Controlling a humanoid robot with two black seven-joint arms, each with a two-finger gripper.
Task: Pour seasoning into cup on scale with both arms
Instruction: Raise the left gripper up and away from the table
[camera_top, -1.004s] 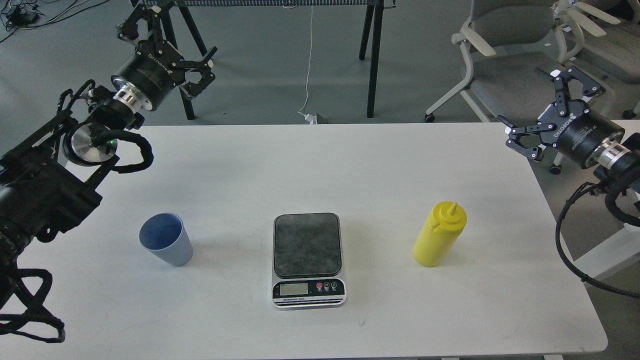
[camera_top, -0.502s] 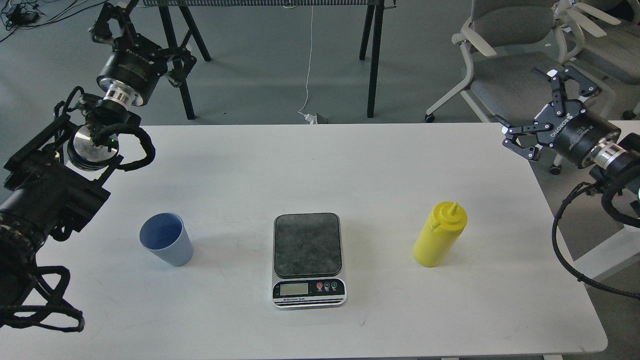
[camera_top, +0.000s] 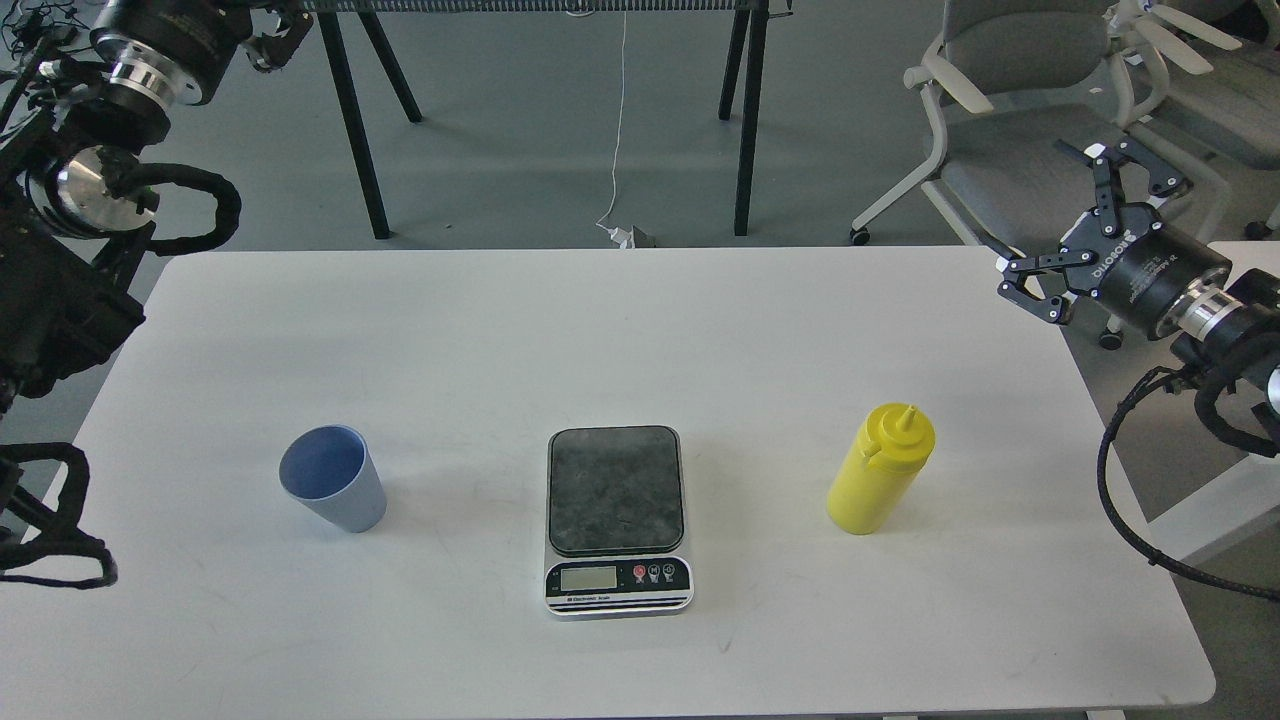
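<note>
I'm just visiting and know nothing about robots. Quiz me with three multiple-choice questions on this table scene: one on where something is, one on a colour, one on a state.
1. Where is the cup?
A. on the scale
B. on the table, left of the scale
C. in a gripper

2. What colour is the squeeze bottle?
A. yellow
B. red
C. green

3. How is the right gripper?
A. shut on the bottle
B. open and empty
C. pressing a scale button

Answers:
1 B: the cup stands on the white table, apart from the scale, whose plate is bare.
2 A: its body and cap are yellow.
3 B: its fingers are spread, beyond the table's far right corner, nothing between them.
</note>
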